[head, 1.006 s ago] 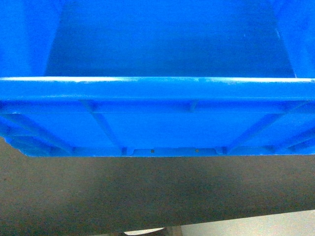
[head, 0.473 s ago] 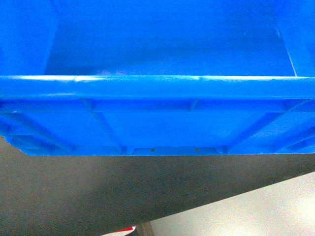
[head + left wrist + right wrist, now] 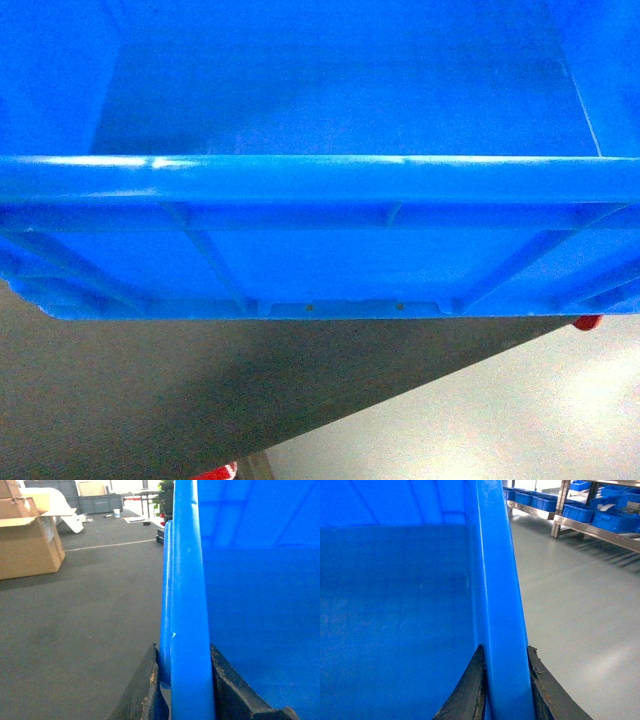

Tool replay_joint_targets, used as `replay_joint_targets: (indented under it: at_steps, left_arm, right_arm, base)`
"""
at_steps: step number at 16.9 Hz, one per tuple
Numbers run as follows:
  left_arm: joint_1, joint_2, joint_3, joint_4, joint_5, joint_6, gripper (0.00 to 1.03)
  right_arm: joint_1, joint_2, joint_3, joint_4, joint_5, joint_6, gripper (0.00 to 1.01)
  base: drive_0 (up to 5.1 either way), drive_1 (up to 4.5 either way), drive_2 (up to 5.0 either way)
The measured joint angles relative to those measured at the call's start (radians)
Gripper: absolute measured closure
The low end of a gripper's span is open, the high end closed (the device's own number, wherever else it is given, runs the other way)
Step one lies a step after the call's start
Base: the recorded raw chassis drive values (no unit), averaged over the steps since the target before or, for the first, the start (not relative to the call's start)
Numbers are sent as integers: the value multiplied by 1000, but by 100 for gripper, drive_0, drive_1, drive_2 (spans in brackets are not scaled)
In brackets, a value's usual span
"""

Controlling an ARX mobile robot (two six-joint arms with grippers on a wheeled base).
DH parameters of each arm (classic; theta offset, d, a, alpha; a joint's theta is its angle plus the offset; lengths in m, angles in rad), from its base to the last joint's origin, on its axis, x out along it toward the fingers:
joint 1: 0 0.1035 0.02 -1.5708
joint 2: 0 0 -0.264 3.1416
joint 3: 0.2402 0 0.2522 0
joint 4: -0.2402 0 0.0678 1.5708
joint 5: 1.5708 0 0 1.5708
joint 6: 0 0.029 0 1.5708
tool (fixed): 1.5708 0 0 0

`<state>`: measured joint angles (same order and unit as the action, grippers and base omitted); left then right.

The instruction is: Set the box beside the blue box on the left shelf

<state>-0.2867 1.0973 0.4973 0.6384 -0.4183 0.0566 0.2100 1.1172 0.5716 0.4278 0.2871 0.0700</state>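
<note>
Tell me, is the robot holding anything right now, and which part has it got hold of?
Yes, the box. The left gripper is clamped on its thick rim on one side, and the right gripper on the rim of the opposite side.

The left claw [image 3: 186, 690] clamps the box [image 3: 250, 605] rim, cardboard box [image 3: 27, 542] beyond.

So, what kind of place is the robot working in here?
Probably a warehouse or storeroom. Steel racks hold rows of small blue bins, a cardboard carton stands on the dark floor, and both arms carry a large blue crate.
</note>
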Motion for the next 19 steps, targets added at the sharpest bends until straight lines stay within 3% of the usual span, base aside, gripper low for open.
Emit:
replay_joint_targets:
  at_steps: [19]
  left_arm:
    - [0,0,0,1,0,1,83]
  right_arm:
    - [0,0,0,1,0,-3,88]
  base:
    - [-141,-141,-141]
